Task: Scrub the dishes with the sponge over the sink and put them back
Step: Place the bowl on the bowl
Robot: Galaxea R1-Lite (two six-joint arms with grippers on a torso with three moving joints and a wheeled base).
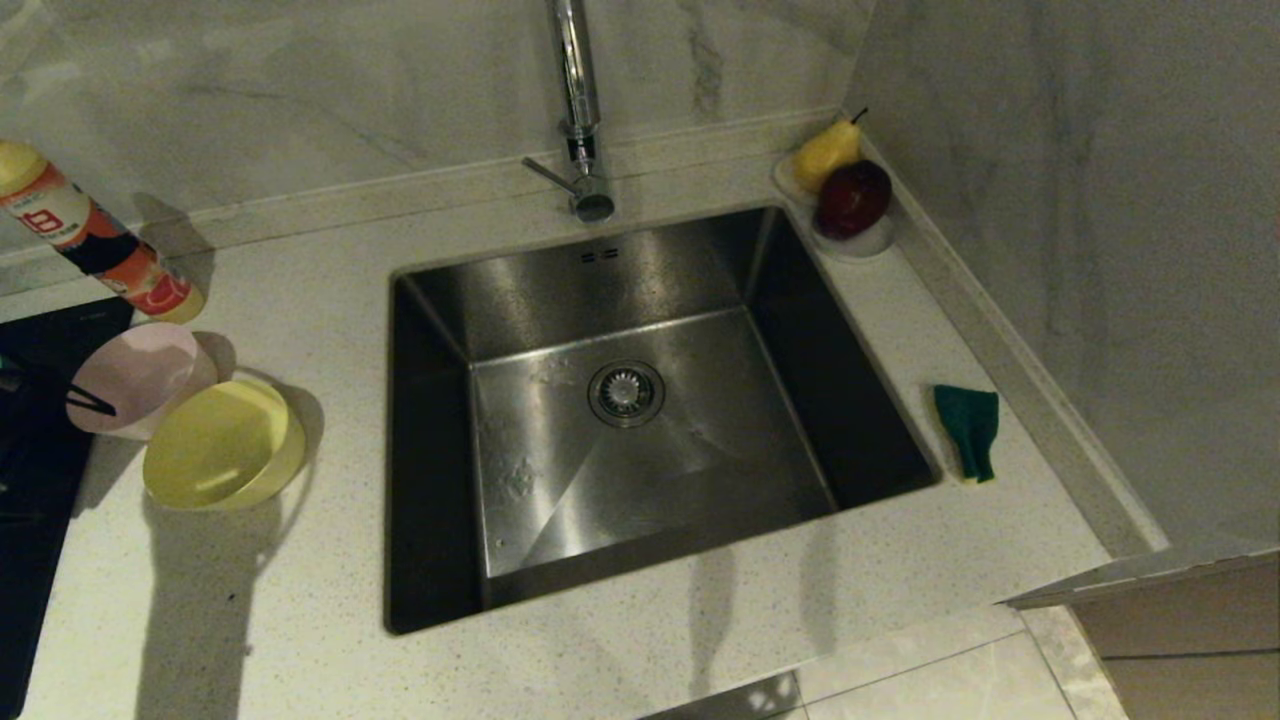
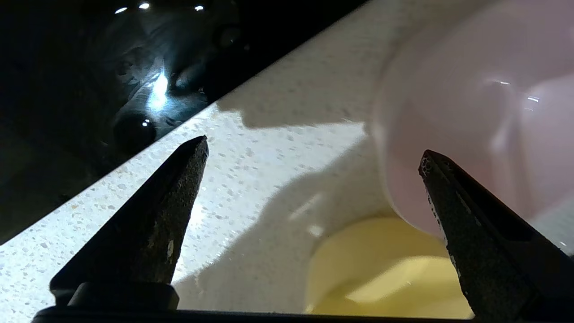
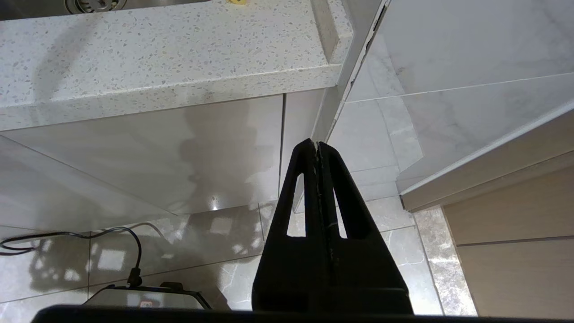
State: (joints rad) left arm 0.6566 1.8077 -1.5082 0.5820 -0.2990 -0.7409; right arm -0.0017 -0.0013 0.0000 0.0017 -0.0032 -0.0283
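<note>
Two of the dishes stand on the counter left of the sink (image 1: 640, 300): a pale pink bowl (image 1: 135, 375) and, nearer me, a yellow bowl (image 1: 222, 445) touching it. My left gripper (image 2: 314, 152) is open at the pink bowl (image 2: 475, 89). One finger (image 2: 466, 224) lies over the bowl's inside and the other (image 2: 166, 215) over the bare counter, so the rim sits between them. The yellow bowl (image 2: 385, 269) is just below. In the head view only a dark finger (image 1: 90, 401) shows across the pink bowl. The sponge (image 1: 968, 428) lies green face up, right of the sink. My right gripper (image 3: 317, 146) hangs shut and empty below the counter edge.
A tall chrome faucet (image 1: 578, 110) rises behind the sink. An orange-and-white bottle (image 1: 95, 240) stands behind the bowls, beside a black cooktop (image 1: 40, 470) at the far left. A white dish (image 1: 868, 240) with a pear and a dark red apple sits in the back right corner.
</note>
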